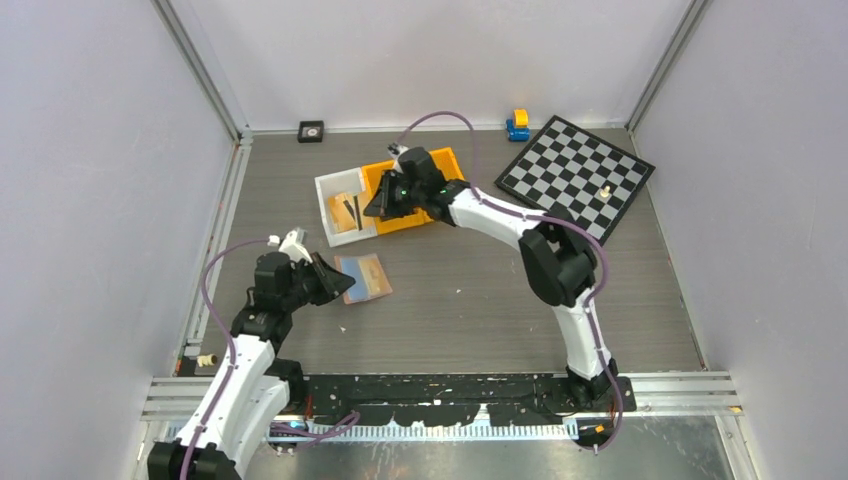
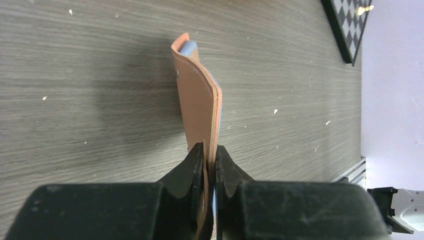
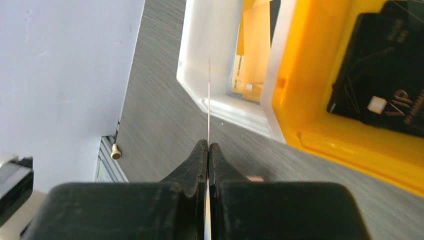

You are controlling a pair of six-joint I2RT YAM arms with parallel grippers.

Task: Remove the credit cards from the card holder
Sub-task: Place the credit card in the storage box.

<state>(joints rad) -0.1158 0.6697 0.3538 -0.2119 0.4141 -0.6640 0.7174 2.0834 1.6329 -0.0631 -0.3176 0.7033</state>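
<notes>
The tan-pink card holder [image 1: 365, 277] is held open above the table left of centre, and my left gripper [image 1: 335, 283] is shut on its near edge. The left wrist view shows the card holder [image 2: 197, 100] edge-on with a pale blue inner edge, pinched between the jaws of the left gripper [image 2: 210, 155]. My right gripper [image 1: 375, 205] hovers by the white bin [image 1: 325, 200]. In its wrist view the right gripper [image 3: 208, 147] is shut on a thin credit card [image 3: 208, 100] seen edge-on, above the table just beside the white bin [image 3: 200, 45].
Tan cards [image 3: 255, 45] lie in the white bin. The orange bin [image 1: 450, 160] beside it holds a black card [image 3: 385, 65]. A chessboard [image 1: 575, 175] lies back right, with a small toy [image 1: 517, 124] and a black square item [image 1: 311, 131] at the back wall.
</notes>
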